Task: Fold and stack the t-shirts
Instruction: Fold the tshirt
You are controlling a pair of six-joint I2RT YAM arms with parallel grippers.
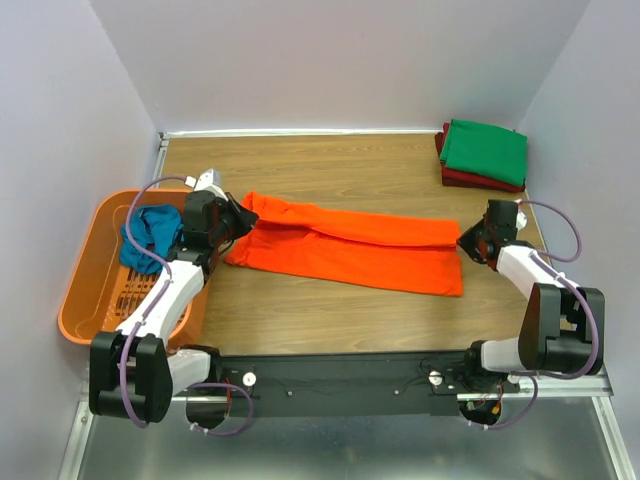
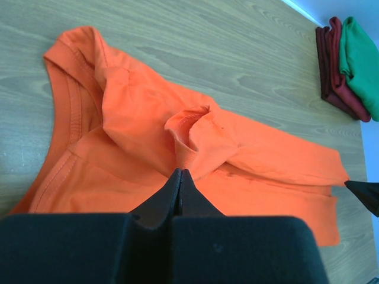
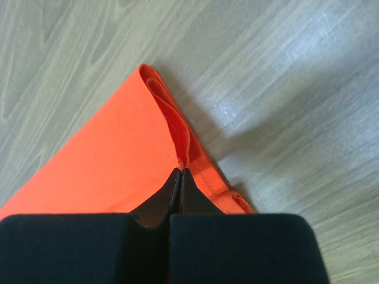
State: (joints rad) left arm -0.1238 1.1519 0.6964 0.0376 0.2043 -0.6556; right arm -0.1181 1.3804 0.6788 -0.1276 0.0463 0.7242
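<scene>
1. At the far left, the orange plastic basket sits at the table's edge with the teal-blue t-shirt heaped inside it.
2. The left gripper has its jaws pressed narrow on a puckered bunch near the collar end of the orange t-shirt. The shirt lies as a long folded band across the middle of the table. The pinch looks shallow, so a pull could slip it free or lift only the top layer and open the fold.
3. The right gripper is clamped tight on the hem corner, with the layers meeting at its tips. Uneven arm motion could twist or skew the band.
4. In the far right corner, the green t-shirt lies folded on the dark red t-shirt. A low carry might nudge that stack.
5. The wood-grain tabletop looks smooth, and plain pale walls enclose it on three sides.
</scene>
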